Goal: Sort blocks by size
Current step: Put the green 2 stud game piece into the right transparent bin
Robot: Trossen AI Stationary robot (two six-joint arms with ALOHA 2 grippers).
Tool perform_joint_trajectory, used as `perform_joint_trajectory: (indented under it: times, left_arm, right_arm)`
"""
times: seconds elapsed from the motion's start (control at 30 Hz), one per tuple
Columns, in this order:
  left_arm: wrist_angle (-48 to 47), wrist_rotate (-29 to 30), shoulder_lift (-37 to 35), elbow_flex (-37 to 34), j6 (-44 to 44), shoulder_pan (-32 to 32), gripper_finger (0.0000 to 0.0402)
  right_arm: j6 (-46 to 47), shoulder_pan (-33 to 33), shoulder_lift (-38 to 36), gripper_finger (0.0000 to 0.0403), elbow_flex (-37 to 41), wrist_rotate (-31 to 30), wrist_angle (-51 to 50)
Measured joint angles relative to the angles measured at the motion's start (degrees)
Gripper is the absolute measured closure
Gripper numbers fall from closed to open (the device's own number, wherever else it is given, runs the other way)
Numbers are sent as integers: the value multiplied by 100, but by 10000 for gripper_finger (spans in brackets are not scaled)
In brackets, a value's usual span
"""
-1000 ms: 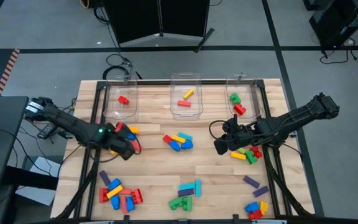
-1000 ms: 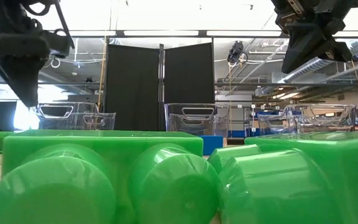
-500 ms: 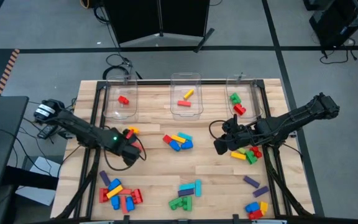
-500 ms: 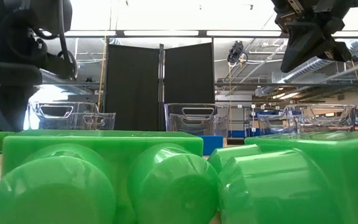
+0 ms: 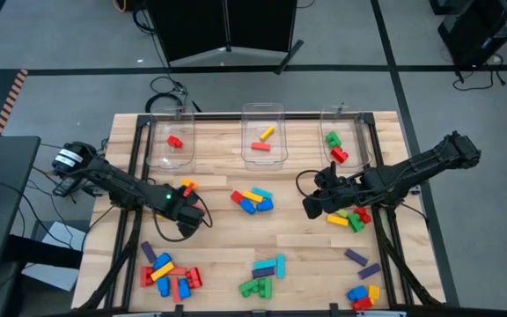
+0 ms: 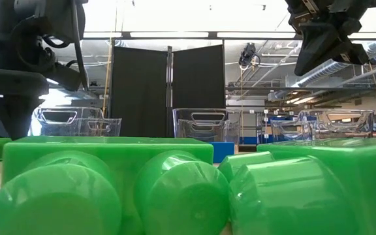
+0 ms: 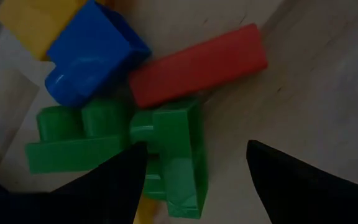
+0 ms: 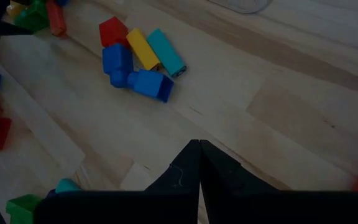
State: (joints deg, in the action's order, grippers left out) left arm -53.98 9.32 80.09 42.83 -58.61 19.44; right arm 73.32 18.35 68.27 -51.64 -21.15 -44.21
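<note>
My left gripper (image 7: 194, 165) is wide open over the green block (image 7: 173, 155); I should go straight down, missing the red block (image 7: 197, 62).

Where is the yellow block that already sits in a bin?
In the high view, the yellow block lies in the middle bin, just behind a red block.

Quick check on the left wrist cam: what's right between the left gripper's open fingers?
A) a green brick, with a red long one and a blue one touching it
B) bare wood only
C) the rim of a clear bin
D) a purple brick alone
A: the left gripper stands open over a green brick, with a red long brick and a blue brick against it.
</note>
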Motion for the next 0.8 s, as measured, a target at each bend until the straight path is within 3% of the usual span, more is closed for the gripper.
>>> perform_joint_trajectory:
  times: [0.4, 0.53, 0.8]
  left_arm:
    - [226, -19, -1, -369, -192, -48, 119]
    - [486, -429, 9, -412, -225, -44, 119]
    - [711, -436, 30, -402, -293, -44, 120]
  right_arm:
    - [0, 0, -2, 385, 0, 0, 4]
    - [0, 0, -2, 385, 0, 2, 54]
    - [0, 0, -2, 383, -2, 17, 128]
